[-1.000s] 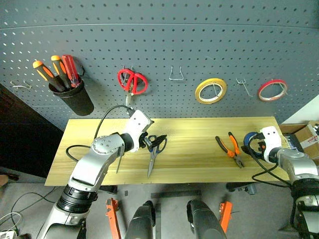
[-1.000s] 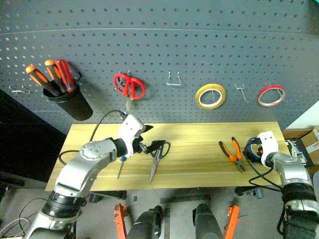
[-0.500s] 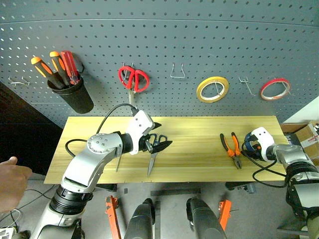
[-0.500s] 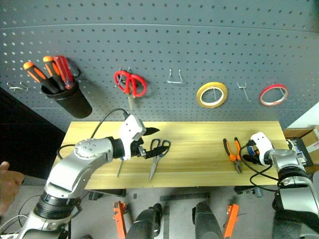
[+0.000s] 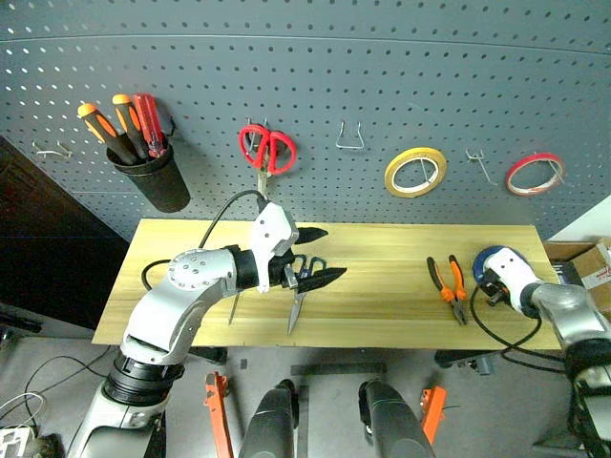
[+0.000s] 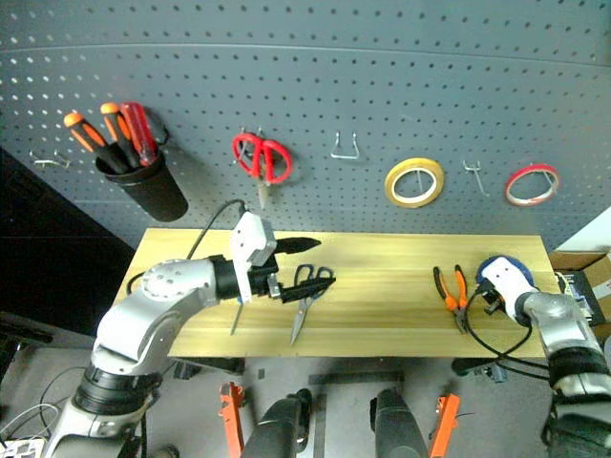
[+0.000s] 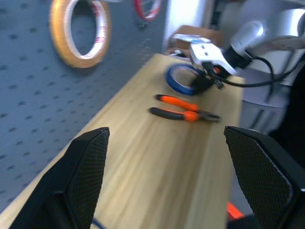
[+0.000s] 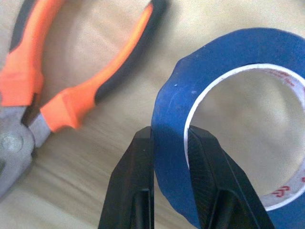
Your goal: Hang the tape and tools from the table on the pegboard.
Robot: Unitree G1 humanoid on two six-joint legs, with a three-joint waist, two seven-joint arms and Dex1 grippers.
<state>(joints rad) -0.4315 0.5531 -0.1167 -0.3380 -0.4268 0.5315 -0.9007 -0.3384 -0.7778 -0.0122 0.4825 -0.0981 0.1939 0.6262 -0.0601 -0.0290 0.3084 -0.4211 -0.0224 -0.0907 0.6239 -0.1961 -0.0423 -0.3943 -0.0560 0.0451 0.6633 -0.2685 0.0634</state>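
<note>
Right gripper [image 8: 169,143] jaws clamped on wall of blue tape [image 8: 228,119] at right end of worktop [image 5: 382,286], just beside pliers [image 5: 447,286]. Left gripper [image 5: 320,256] jaws wide, empty, above scissors [image 5: 300,296]; screwdriver [image 5: 232,307] lies nearby.

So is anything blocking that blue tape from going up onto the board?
Nothing visible does. The right gripper has its fingers shut on the blue tape at the table's right end. The pegboard above it has a bare hook between the yellow tape ring and the red tape ring.
</note>
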